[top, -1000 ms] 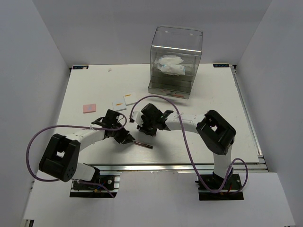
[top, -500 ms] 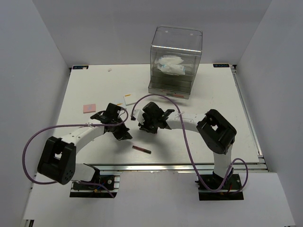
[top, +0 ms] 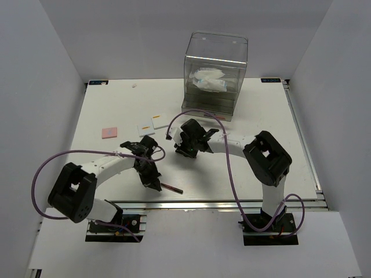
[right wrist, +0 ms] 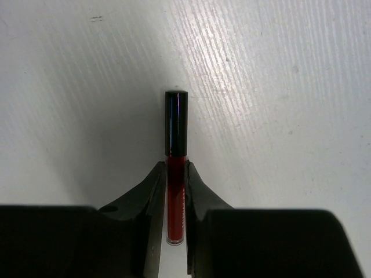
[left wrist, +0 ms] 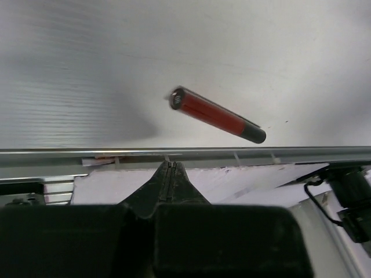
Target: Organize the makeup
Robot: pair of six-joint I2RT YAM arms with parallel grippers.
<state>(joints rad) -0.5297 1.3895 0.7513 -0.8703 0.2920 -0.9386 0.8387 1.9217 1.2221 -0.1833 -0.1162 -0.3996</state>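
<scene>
Makeup (top: 159,121) is spread over the left and middle of the white table (top: 272,127), with one part of it in the box. We go big to small.

The clear drawer box (top: 215,55) stands upright at the far middle of the table. White-blue crinkly packets (top: 208,81) sit inside it; we cannot tell which compartment.

The right gripper (top: 182,152) is near the table centre, in front of the box. In the right wrist view the right gripper (right wrist: 174,169) is clamped on the held stick (right wrist: 175,116), gripping its red body, with the black cap poking out past the fingertips over the table.

The left gripper (top: 155,184) is low near the front edge. In the left wrist view the left gripper (left wrist: 168,169) has its jaws pressed together with nothing between them.

The pink square (top: 109,132) lies flat at the left, well apart from the box. Two white squares (top: 146,128) with orange marks lie side by side between the pink square and the box.

The loose stick (top: 171,187), red with a black end, lies flat just beside the left gripper tips. In the left wrist view the loose stick (left wrist: 217,114) is apart from the tips and near the metal rail (left wrist: 301,152) at the table's front edge.
</scene>
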